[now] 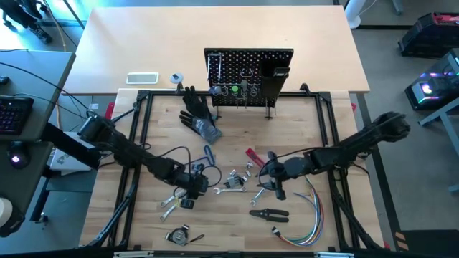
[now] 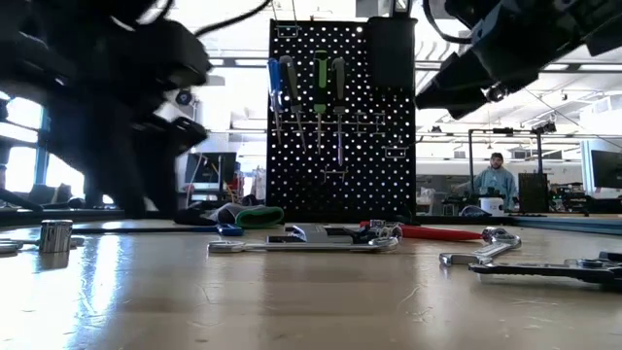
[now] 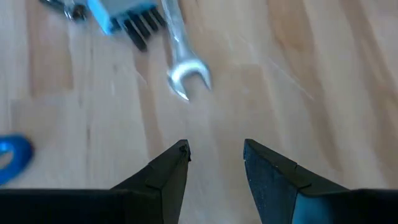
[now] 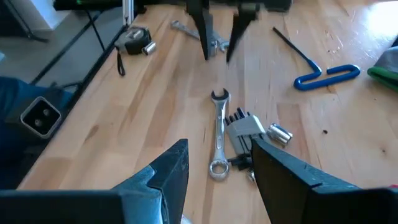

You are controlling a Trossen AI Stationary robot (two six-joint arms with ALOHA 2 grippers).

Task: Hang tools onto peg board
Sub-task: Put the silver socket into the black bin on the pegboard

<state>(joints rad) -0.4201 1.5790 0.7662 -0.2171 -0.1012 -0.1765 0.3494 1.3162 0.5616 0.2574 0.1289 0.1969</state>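
While both arms reach low over the table (image 1: 150, 115), the stock reads from the left as follows. Tape measure (image 1: 177, 235): near the front edge, lying flat. Left gripper (image 1: 195, 183): above the boards at left of centre, fingers (image 3: 171, 168) spread with nothing between them; the open jaw of a silver wrench (image 3: 186, 74) lies just ahead of them on bare wood. Blue-handled hex key (image 1: 209, 153): flat, behind that gripper. Black glove (image 1: 197, 107): in front of the peg board's left end. Peg board (image 1: 249, 72): upright at the back, centre, carrying several screwdrivers, one green-handled (image 2: 320, 83), and a black bin (image 2: 391, 53) on its right side. Loose wrenches (image 1: 233, 183): scattered between the two grippers. Red-handled tool (image 1: 252, 155): flat, centre. Right gripper (image 1: 276, 188): right of centre, fingers (image 4: 168, 171) apart and empty. Black pliers (image 1: 270, 213): just in front of it. Coloured wires (image 1: 305, 228): front right.
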